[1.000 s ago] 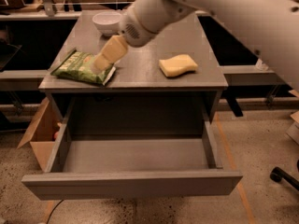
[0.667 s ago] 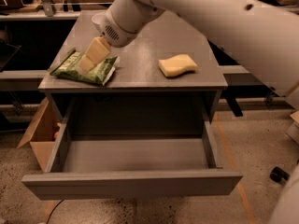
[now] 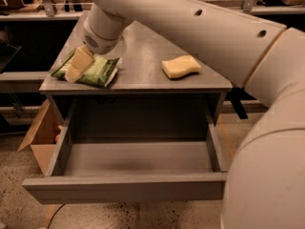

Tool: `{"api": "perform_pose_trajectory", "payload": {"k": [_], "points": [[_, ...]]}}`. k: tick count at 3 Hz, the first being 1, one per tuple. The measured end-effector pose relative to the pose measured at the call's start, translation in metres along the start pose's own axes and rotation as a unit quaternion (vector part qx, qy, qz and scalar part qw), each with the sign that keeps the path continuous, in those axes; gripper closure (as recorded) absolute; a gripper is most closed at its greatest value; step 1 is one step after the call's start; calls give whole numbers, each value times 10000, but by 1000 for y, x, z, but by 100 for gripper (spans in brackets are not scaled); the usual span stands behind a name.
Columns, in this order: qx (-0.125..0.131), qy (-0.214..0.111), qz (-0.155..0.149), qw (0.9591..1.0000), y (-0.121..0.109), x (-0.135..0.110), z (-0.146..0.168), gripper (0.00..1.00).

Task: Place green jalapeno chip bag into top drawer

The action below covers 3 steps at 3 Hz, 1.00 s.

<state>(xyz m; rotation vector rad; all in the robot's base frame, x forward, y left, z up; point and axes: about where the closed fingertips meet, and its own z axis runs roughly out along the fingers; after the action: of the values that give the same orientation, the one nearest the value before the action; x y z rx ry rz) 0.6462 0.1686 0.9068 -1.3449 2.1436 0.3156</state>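
Green film with pale sealed edges, the bag (image 3: 99, 71) lies flat on the table (image 3: 143, 44), close to the front left corner and just behind the front edge. In the single camera view, its long axis runs roughly along that front edge, slightly skewed. One short end points to the left edge and the other towards the sponge (image 3: 181, 67), which sits well apart nearer the front right corner.

The gripper (image 3: 77, 65) is down over the left half of the bag, hanging from the arm (image 3: 200, 27) that sweeps in from the right. It looks to be on or just above the film, but I cannot tell whether it is spread, pressed together or already pinching the bag.

By its look the bag is light, soft and slippery. It is puffed with air, its contents are brittle, and it would buckle rather than resist. A hold across the short width, or on a flat sealed end, seems safest. A hard squeeze in the middle could crush the chips or let the film slide out.

Below the front edge the drawer (image 3: 124, 189) is pulled fully out, with its grey floor showing. A cardboard box (image 3: 35, 137) stands on the ground by the left side.
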Motion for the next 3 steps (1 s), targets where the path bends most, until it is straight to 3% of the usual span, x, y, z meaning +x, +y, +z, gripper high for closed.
{"api": "perform_pose_trajectory", "payload": {"k": [3], "points": [[130,403,-30,9991,-9,-3,54,0]]}}
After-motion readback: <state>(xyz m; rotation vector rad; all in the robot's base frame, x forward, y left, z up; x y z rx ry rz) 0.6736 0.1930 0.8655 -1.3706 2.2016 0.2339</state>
